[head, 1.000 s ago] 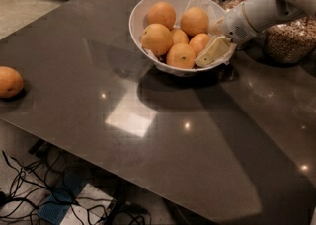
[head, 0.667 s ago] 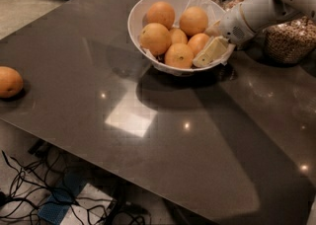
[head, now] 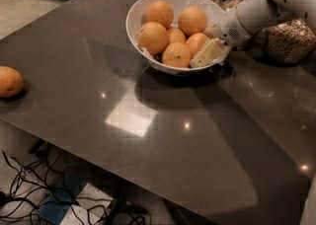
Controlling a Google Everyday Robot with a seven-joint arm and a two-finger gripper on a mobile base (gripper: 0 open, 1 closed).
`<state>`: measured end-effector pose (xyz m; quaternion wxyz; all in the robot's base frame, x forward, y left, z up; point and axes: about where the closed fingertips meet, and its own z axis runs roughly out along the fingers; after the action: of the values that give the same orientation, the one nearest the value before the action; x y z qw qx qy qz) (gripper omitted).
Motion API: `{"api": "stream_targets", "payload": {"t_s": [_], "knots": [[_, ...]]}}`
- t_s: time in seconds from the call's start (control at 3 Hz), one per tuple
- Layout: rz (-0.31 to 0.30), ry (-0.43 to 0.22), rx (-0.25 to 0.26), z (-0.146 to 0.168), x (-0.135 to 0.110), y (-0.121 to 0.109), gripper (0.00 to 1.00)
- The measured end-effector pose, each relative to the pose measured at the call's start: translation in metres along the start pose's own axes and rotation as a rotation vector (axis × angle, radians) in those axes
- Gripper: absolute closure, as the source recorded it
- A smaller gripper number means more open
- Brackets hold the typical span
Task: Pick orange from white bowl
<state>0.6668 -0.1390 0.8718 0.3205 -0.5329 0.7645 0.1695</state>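
The white bowl [head: 132, 13] stands at the far middle of the dark table [head: 148, 135] and holds several oranges. One orange [head: 196, 42] lies at the bowl's right side, with others [head: 153, 37] to its left. My gripper [head: 207, 54] reaches in from the right on a white arm [head: 256, 12]. It is inside the bowl's right rim, pressed against that right-side orange. Part of that orange is hidden behind the gripper.
A lone orange [head: 10, 82] lies on the table near its left edge. Glass jars of grains [head: 289, 41] stand right behind the arm, at the back right. Cables [head: 29, 189] lie on the floor below the table's front edge.
The bowl with the oranges has shifted slightly to the left, and the gripper has followed it at the right rim. The lone orange has not moved.
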Motion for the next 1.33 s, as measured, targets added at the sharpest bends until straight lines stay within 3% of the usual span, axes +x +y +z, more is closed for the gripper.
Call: {"api": "stream_targets", "payload": {"t_s": [0.67,1.0,1.33], "knots": [[0.008,0.003,-0.011,0.0044,0.0004,0.0005,0.86],[0.008,0.003,-0.011,0.0045,0.0004,0.0005,1.00],[0.008,0.003,-0.011,0.0045,0.0003,0.0006,1.00]]}}
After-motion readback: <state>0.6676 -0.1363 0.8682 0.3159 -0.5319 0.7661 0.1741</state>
